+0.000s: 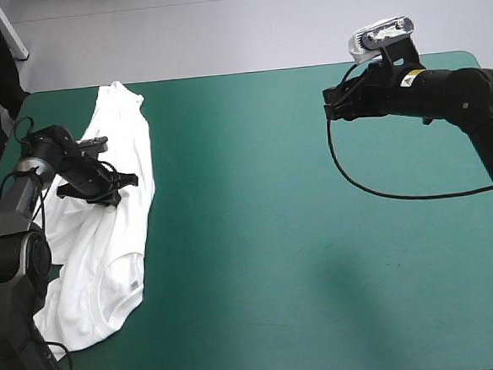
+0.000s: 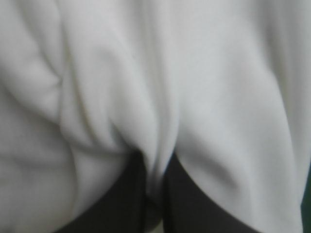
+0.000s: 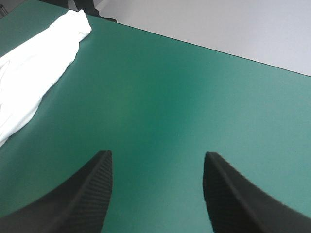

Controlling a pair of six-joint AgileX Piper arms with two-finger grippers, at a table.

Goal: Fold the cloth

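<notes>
Left gripper (image 2: 154, 162): pinching a T-shirt (image 1: 130, 218) fold
Right gripper (image 3: 156, 156): half open, empty
Risk: thin pinch slipping on lift

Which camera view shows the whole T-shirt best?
The high view: the T-shirt lies full length along the left edge of the table. The left wrist view shows only white folds; the right wrist view catches one part.

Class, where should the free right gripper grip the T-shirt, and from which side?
Probably the long edge facing the table's middle, from that side: the T-shirt lies in a narrow strip by the left edge, and the left gripper pinches its centre.
</notes>
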